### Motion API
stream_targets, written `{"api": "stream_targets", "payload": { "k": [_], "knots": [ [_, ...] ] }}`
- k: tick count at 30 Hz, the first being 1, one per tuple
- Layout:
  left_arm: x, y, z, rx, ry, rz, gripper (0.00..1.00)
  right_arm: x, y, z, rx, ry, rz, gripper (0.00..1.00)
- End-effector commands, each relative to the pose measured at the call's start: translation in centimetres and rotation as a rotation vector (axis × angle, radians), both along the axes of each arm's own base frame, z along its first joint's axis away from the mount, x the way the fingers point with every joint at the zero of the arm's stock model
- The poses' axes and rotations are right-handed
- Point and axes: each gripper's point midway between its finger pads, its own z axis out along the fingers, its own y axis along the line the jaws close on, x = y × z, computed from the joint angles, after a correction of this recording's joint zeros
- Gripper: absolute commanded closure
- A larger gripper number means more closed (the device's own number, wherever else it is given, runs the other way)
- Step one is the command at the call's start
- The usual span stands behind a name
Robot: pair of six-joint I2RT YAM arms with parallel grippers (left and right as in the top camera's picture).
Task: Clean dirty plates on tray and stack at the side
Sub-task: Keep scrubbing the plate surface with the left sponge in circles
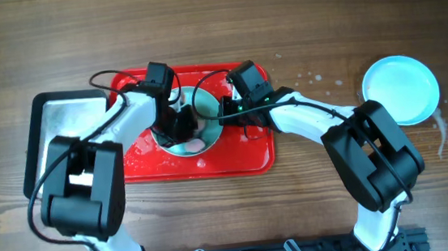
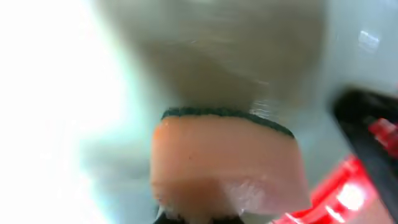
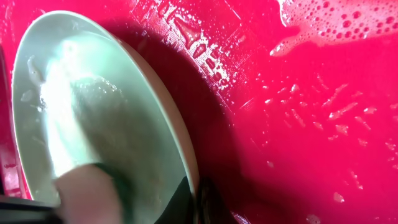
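A pale blue plate [image 1: 203, 109] stands tilted on the wet red tray [image 1: 235, 161]. My right gripper [image 1: 227, 109] is shut on its rim; the right wrist view shows the fingers [image 3: 196, 199] pinching the plate's edge [image 3: 93, 118] over the tray [image 3: 298, 124]. My left gripper [image 1: 182, 125] is shut on a pink sponge [image 1: 196, 146] with a dark green scouring side and presses it against the plate's face. The sponge [image 2: 227, 162] shows low in the left wrist view against the plate [image 2: 217, 56]. Another blue plate [image 1: 400, 90] lies on the table at the far right. A third plate does not show separately.
A black-rimmed silvery metal tray [image 1: 46, 137] sits left of the red tray, touching it. Soapy foam [image 3: 336, 25] and water drops lie on the red tray. Water spots wet the table around the right plate. Both arms meet over the tray's middle.
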Motion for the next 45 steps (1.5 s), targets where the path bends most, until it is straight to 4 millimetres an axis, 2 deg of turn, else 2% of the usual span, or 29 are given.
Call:
{"api": "stream_targets", "payload": {
  "k": [1,4,10,12,14,15,16,18,21,23,28,31,35,37,40,43,44,45],
  "knots": [
    [-1.6,12.2,-4.0,0.664,0.02,0.191,0.96,-0.1,-2.1,-2.3,-0.08,0.031,-0.05,0.96],
    [-0.2,13.7,-3.4,0.758,-0.057,0.282,0.96,-0.1,-2.1,-2.4,-0.08,0.031,-0.05,0.96],
    [2.9,13.9,-3.2,0.759,-0.196,0.393,0.96,-0.1,-2.1,-2.4,-0.08,0.031,-0.05,0.96],
    [4.4,13.3,-3.2,0.717,-0.251,0.427,0.96,-0.1,-2.1,-2.3,-0.08,0.031,-0.05,0.96],
    [6.2,11.4,-3.4,0.617,-0.304,0.402,0.96,-0.1,-2.1,-2.3,-0.08,0.031,-0.05,0.96],
    [7.3,9.2,-3.6,0.52,-0.337,0.311,0.96,-0.1,-2.1,-2.4,-0.08,0.031,-0.05,0.96],
    [8.8,5.8,-3.4,0.376,-0.397,0.169,0.96,-0.1,-2.1,-2.4,-0.08,0.031,-0.05,0.96],
    [9.7,2.5,-3.0,0.261,-0.458,0.03,0.96,-0.1,-2.1,-2.4,-0.08,0.031,-0.05,0.96],
    [9.7,-1.6,-2.3,0.151,-0.531,-0.168,0.96,-0.1,-2.1,-2.4,-0.08,0.031,-0.05,0.96],
    [9.3,-3.3,-2.1,0.136,-0.561,-0.27,0.96,-0.1,-2.1,-2.3,-0.08,0.03,-0.05,0.96],
    [7.7,-7.1,-2.0,0.136,-0.628,-0.53,0.96,-0.2,-2.0,-2.3,-0.074,0.034,-0.046,0.96],
    [6.9,-8.3,-2.1,0.135,-0.64,-0.614,0.96,-0.2,-2.0,-2.3,-0.075,0.034,-0.046,0.96],
    [4.5,-8.9,-2.9,0.137,-0.571,-0.676,0.96,-0.2,-2.0,-2.3,-0.075,0.034,-0.046,0.96],
    [2.9,-9.1,-3.3,0.122,-0.534,-0.764,0.96,-0.2,-2.0,-2.3,-0.074,0.034,-0.046,0.95],
    [2.1,-9.3,-3.5,0.105,-0.524,-0.844,0.96,-0.2,-2.0,-2.3,-0.074,0.034,-0.046,0.96],
    [3.6,-9.0,-3.1,0.133,-0.569,-0.807,0.96,-0.2,-2.0,-2.3,-0.075,0.034,-0.046,0.96],
    [4.8,-8.2,-3.0,0.187,-0.588,-0.743,0.96,-0.2,-2.0,-2.3,-0.075,0.034,-0.046,0.96],
    [6.6,-6.4,-2.7,0.293,-0.606,-0.596,0.96,-0.2,-2.0,-2.3,-0.075,0.034,-0.046,0.96]
  ]
}}
